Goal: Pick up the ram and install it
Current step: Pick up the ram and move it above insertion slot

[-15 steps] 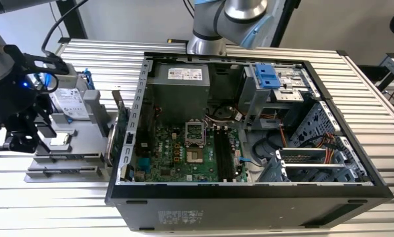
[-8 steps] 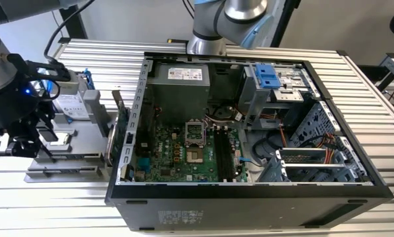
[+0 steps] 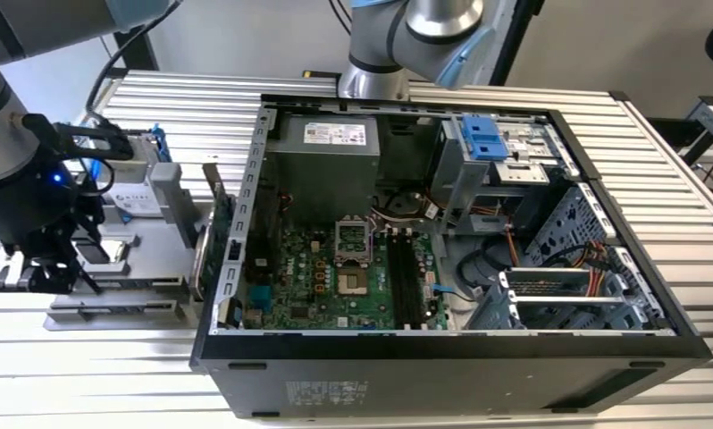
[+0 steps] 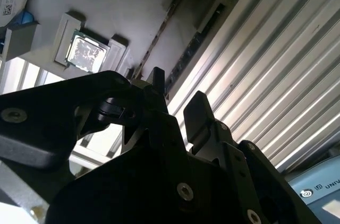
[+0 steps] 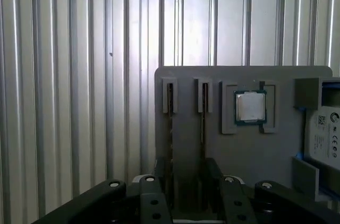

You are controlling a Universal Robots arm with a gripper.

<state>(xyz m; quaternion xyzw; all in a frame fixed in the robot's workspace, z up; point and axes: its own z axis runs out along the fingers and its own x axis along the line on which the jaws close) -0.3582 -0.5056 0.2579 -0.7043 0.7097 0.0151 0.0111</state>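
Two ram sticks stand edge-on in parallel slots of a grey parts tray (image 5: 186, 123): one ram (image 5: 170, 123) and a second ram (image 5: 204, 123) beside it. The same sticks show in the second wrist view, ram (image 4: 162, 27) and ram (image 4: 194, 49). My gripper (image 5: 187, 176) hovers open over their near ends, one dark finger by each stick and nothing held between them. The exterior view has the gripper (image 3: 45, 273) over the tray (image 3: 130, 268), on the exterior view's left of the open computer case. The motherboard's black memory slots (image 3: 405, 273) lie inside the case.
On the tray sit a processor chip (image 5: 249, 107) and a silver hard drive (image 5: 323, 139) in a blue bracket. A green expansion card (image 3: 213, 237) stands upright between the tray and the case wall (image 3: 252, 179). Ribbed metal table (image 5: 79, 102) surrounds everything.
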